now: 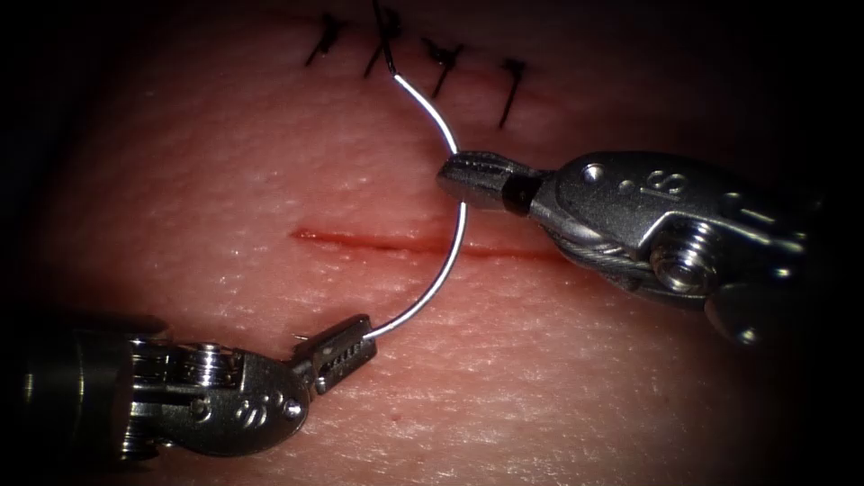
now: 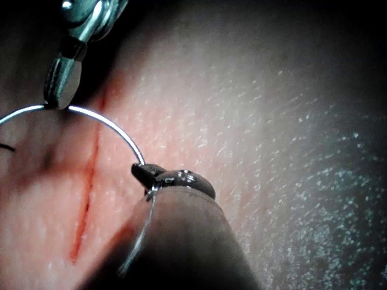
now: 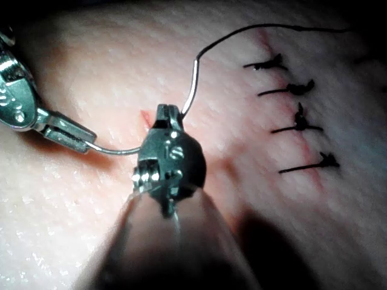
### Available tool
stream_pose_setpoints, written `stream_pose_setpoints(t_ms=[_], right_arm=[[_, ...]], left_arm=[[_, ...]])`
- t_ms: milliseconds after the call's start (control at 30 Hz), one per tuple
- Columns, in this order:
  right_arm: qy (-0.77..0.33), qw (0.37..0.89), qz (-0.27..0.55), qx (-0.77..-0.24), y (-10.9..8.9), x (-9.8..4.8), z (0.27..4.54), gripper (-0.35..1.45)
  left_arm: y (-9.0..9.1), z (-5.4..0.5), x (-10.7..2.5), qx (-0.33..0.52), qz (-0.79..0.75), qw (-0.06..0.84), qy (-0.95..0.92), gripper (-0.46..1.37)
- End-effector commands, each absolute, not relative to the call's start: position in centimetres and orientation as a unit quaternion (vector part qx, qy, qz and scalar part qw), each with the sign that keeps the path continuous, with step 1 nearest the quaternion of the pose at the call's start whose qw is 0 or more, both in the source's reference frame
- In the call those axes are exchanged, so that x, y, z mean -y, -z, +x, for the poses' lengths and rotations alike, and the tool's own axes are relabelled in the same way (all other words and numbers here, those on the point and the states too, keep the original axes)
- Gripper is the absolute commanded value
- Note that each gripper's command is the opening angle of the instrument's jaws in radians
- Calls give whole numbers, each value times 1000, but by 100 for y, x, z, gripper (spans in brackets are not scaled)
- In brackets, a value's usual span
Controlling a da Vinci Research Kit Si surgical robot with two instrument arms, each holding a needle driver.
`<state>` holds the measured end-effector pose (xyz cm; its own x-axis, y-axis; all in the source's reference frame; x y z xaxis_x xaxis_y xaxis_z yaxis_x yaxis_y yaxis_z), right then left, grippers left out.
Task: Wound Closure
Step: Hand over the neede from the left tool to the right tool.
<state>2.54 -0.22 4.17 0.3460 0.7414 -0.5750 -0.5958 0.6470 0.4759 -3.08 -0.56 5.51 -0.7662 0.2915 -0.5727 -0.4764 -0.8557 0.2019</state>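
Both drivers are gripping the needle (image 1: 447,236) above the open cut (image 1: 423,243), clear of tissue (image 1: 225,171): left tool (image 1: 346,351) clamping one end, right tool (image 1: 468,175) mid-curve; looks mid-handoff, one needing to let go.

Marks on both end effectors, "IS" legible on the right one.
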Motion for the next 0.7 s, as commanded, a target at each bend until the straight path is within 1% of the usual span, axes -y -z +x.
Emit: stream_pose_setpoints(t_ms=[33,133,200,233,300,367,400,433,467,600,700], right_arm=[[-410,815,91,-399,-416,23,254,-35],[-410,815,91,-398,-415,23,254,-34],[-410,815,91,-398,-415,24,254,-16],[-410,815,91,-398,-414,24,254,0],[-410,815,91,-398,-413,24,254,24],[-416,817,82,-392,-412,24,254,71],[-422,819,71,-383,-411,23,255,92],[-429,820,57,-373,-410,23,255,106],[-437,822,44,-363,-409,22,256,116],[-455,822,23,-342,-405,19,257,131],[-466,820,15,-332,-402,18,257,134]], left_arm=[[-551,-308,56,-167,-272,207,-925,-35],[-551,-308,56,-167,-272,207,-925,-35],[-550,-308,56,-167,-272,207,-925,-35],[-550,-308,57,-167,-272,207,-925,-35],[-550,-308,57,-170,-267,206,-926,-35],[-549,-308,58,-173,-259,209,-927,-35],[-549,-308,58,-175,-255,210,-927,-35],[-549,-308,59,-176,-252,211,-928,-35],[-549,-308,59,-180,-244,214,-929,-35],[-547,-308,61,-192,-215,218,-932,-35],[-547,-308,62,-199,-196,224,-934,-35]])
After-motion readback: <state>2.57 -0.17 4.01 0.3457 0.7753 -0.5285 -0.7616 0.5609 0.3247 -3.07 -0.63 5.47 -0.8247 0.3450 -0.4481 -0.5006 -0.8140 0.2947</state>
